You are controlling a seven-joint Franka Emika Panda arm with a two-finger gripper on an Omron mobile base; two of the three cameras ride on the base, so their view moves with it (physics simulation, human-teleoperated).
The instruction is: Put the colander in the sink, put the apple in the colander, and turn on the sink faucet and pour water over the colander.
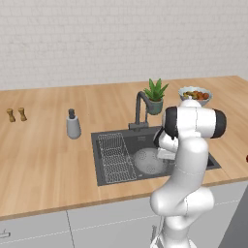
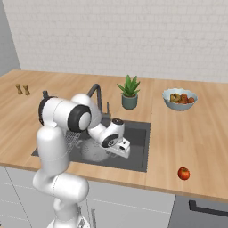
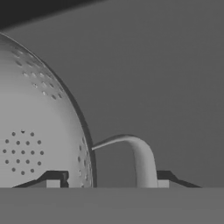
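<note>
The grey perforated colander [image 1: 147, 162] [image 2: 92, 152] sits in the dark sink [image 1: 103, 178] [image 2: 139, 141], beside the wire rack [image 1: 115, 157]. My gripper [image 2: 123, 150] [image 3: 108, 180] hangs low in the basin at the colander's right rim and is open. In the hand view the colander bowl [image 3: 30, 131] is at the left, and its loop handle [image 3: 140, 155] lies between my spread fingertips, nearer the right one. The red apple [image 2: 183, 173] rests on the counter right of the sink, near the front edge. Behind the basin stands the faucet [image 1: 140, 109] [image 2: 97, 93]. No water shows.
A potted plant [image 1: 155, 97] [image 2: 129, 92] and a pale bowl of mixed fruit [image 1: 194, 93] [image 2: 179, 99] stand behind the sink at the right. The grey soap bottle [image 1: 73, 125] is left of the sink, with two small shakers [image 1: 16, 115] [image 2: 22, 89] farther left.
</note>
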